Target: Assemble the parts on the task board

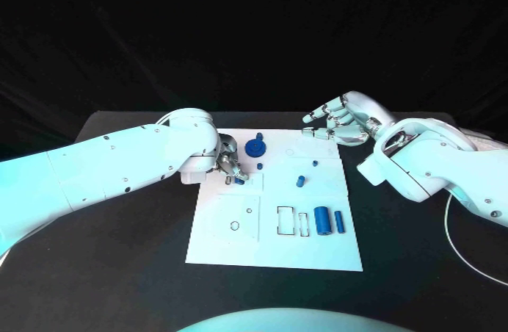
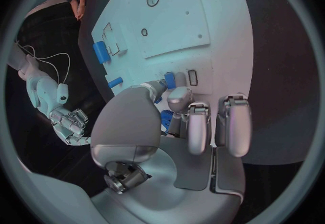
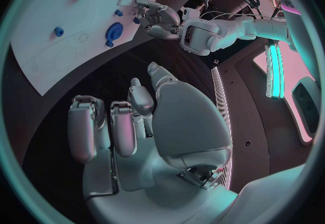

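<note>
The white task board (image 1: 273,250) lies in the middle of the black table. My left hand (image 1: 227,164) is low over the board's left edge and pinches a small blue part (image 2: 165,119) between thumb and fingers. Another small blue peg (image 2: 169,79) stands just past the fingertips, away from a rectangular slot. My right hand (image 1: 337,120) hovers off the board's far right corner, over the black table, fingers apart and holding nothing. A blue gear-shaped part (image 1: 255,148) sits near the board's far edge, and a short blue cylinder (image 1: 301,179) lies at its middle.
Two larger blue cylinders (image 1: 330,222) lie side by side at the board's right, next to rectangular slots (image 1: 288,220). A round recess (image 1: 236,224) marks the near left of the board. A white cable (image 1: 455,236) runs along the table's right side.
</note>
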